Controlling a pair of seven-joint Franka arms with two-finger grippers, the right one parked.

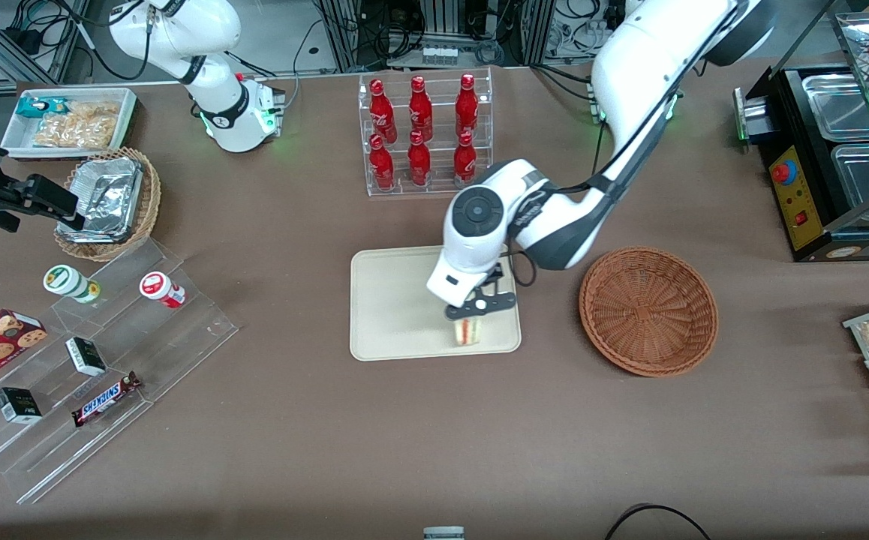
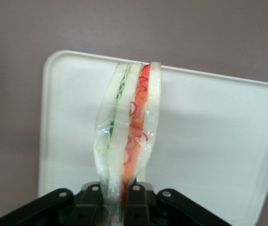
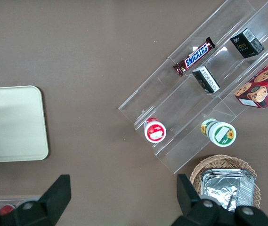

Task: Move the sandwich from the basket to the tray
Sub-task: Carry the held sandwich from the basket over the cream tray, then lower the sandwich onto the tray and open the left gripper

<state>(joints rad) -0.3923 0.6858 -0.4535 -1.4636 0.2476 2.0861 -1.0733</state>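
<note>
I see gripper (image 1: pixel 475 310) over tray (image 1: pixel 389 300), at edge nearest front cam. Jaws pinching sandwich (image 2: pixel 126 132) by wrapped end; wedge upright, filling edge showing. Can't tell if touching tray. Basket (image 1: pixel 648 309) beside tray, toward working arm's end.

The pincer (image 1: pixel 473 315) is mostly hidden under the white arm (image 1: pixel 479 225) in the front view. That arm also covers part of the tray (image 1: pixel 389 300). Only the striped edge of the sandwich (image 1: pixel 467 331) peeks out there. In the left wrist view, the picture's edge cuts off the bottom tip of the sandwich (image 2: pixel 126 132) and most of the black pincer. The sandwich hides the middle of the tray (image 2: pixel 209 136), and one corner is cut off too.
</note>
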